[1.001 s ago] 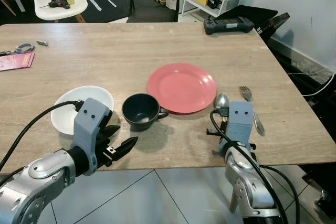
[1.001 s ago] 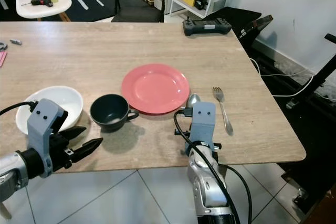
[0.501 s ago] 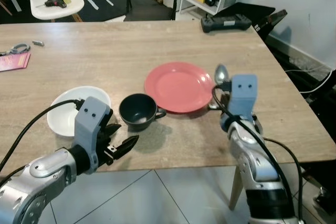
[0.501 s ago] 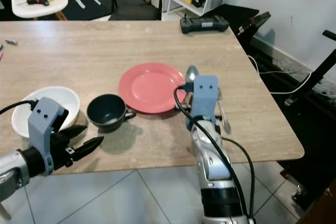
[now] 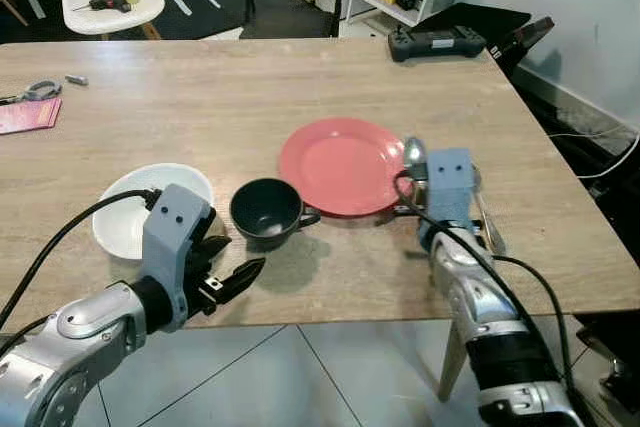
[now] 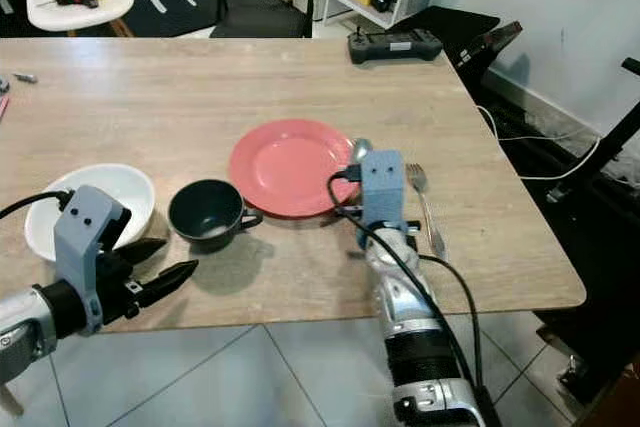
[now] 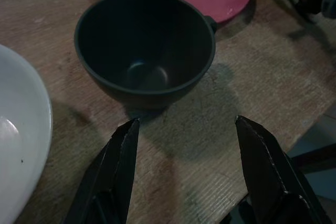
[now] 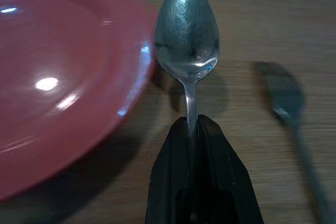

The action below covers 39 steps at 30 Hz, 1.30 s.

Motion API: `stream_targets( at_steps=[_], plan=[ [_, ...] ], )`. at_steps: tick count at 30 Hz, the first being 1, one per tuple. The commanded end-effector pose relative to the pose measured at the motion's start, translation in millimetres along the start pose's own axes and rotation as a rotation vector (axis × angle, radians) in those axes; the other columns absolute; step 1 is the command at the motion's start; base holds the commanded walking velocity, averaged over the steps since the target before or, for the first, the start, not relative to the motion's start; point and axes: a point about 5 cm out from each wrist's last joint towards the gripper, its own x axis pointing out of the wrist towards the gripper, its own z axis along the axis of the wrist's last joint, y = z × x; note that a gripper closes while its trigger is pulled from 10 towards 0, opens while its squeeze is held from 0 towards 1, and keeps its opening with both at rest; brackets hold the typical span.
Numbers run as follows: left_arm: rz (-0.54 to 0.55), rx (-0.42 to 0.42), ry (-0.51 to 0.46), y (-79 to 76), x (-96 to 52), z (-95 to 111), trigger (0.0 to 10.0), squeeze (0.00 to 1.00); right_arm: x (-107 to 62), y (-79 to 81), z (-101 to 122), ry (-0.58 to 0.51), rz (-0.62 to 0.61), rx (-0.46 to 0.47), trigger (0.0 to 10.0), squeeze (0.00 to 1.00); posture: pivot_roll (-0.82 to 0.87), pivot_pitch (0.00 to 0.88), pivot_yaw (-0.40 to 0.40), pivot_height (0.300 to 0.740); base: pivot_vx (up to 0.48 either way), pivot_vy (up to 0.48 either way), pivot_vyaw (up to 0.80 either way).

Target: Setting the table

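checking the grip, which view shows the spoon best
The right wrist view: the spoon shows close, its handle pinched between the right gripper's shut fingers, bowl beside the red plate. In both eye views the bowl alone peeks above the gripper's housing. The left wrist view faces the dark cup.

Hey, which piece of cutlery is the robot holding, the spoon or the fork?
The spoon. The right gripper is shut on its handle, bowl beside the red plate, while the fork lies flat on the table, untouched.

spoon [image 8: 186, 40]: silver, held, bowl beside red plate [image 5: 345, 165] rim | fork [image 6: 424, 205]: flat, right of plate
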Motion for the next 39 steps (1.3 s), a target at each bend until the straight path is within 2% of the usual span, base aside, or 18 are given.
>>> stream_targets(
  at_steps=[1,3,4,6,13,17,24,33,39],
  plan=[
    [0.004,-0.004,0.018,-0.2,-2.6,-3.0,10.0,0.0,1.7,-3.3,-1.2,-0.003,0.0,-0.001,10.0,0.0,0.07,0.079,0.074,0.74,0.0,0.0,0.0],
    [0.003,-0.003,0.018,-0.2,-2.3,-3.0,10.0,0.0,2.0,-6.8,-2.5,-0.003,0.0,-0.011,10.0,0.0,0.07,0.079,0.074,0.74,0.0,0.0,0.0],
    [0.002,-0.002,0.017,0.0,-2.1,-2.8,10.0,0.0,0.9,-18.2,-7.9,0.006,-0.022,-0.023,10.0,0.0,0.06,0.076,0.074,0.74,0.0,0.0,0.0],
    [0.001,-0.001,0.018,0.2,-2.2,-2.9,10.0,0.0,-2.3,-25.5,-11.4,0.008,-0.024,-0.021,10.0,0.0,0.06,0.076,0.074,0.74,0.0,0.0,0.0],
    [-0.003,-0.002,0.024,0.5,-2.0,-4.0,10.0,0.0,-21.6,-28.7,-9.6,-0.01,0.076,-0.034,10.0,0.0,0.05,0.084,0.082,0.74,0.0,0.0,0.0],
    [-0.013,-0.004,0.025,-0.6,-0.4,-4.5,10.0,0.0,-25.8,-31.0,-7.9,-0.014,0.097,-0.046,10.0,0.0,0.04,0.084,0.087,0.74,0.0,0.0,0.0],
    [-0.03,-0.003,0.02,-1.2,4.9,-2.9,10.0,0.0,-17.5,-26.5,-6.1,-0.023,0.099,-0.068,10.0,0.0,0.03,0.083,0.094,0.74,0.0,0.0,0.0],
    [-0.014,-0.004,0.021,-1.1,0.5,-3.7,10.0,0.0,-9.5,-19.5,-12.2,0.007,0.12,-0.086,10.0,0.0,0.05,0.085,0.085,0.74,0.0,0.0,0.0],
    [-0.002,-0.004,0.023,0.0,-2.1,-3.9,10.0,0.0,-4.5,-21.5,-20.7,0.031,0.107,-0.1,10.0,0.0,0.07,0.086,0.08,0.74,0.0,0.0,0.0]
  ],
)
